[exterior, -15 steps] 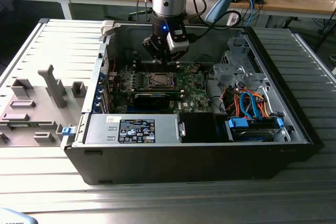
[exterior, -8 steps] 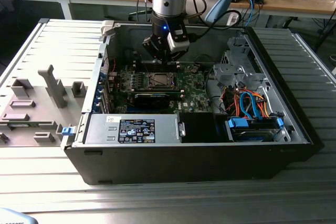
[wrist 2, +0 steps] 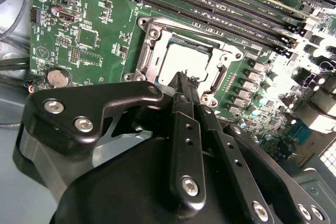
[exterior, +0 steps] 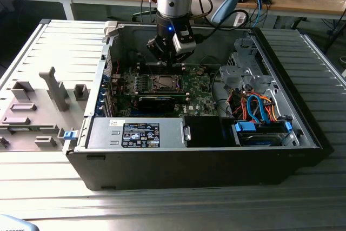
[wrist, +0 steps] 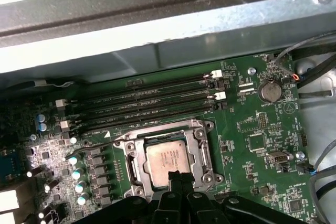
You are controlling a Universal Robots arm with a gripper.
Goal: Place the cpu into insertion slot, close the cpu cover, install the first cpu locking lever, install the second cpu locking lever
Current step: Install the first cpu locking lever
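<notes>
One cpu is lying flat in the slot, silver top up, near the middle of the board. One cover is lying down over it, framing the top through its square opening, so seating and closing are judged done. Whether either lever is latched cannot be told.

One gripper is hanging straight down over the socket, and in both wrist views its tips are sitting at the cpu's edge. The fingers are pressing together with nothing between them. This is judged a narrow pushing stance suited to a thin lever rather than a grasp. Whether the tips are touching the cover cannot be told.

Clock positions below are taken from the cpu in the exterior view.
- Memory slots: 12 and 6 o'clock, just beside the socket.
- Black card: 6 o'clock, near.
- Cables, orange and blue: 4 o'clock, well apart.
- Case: lying open on its side, giving the arm access from above.
- Grey fixture tray: 9 o'clock, outside the case.
</notes>
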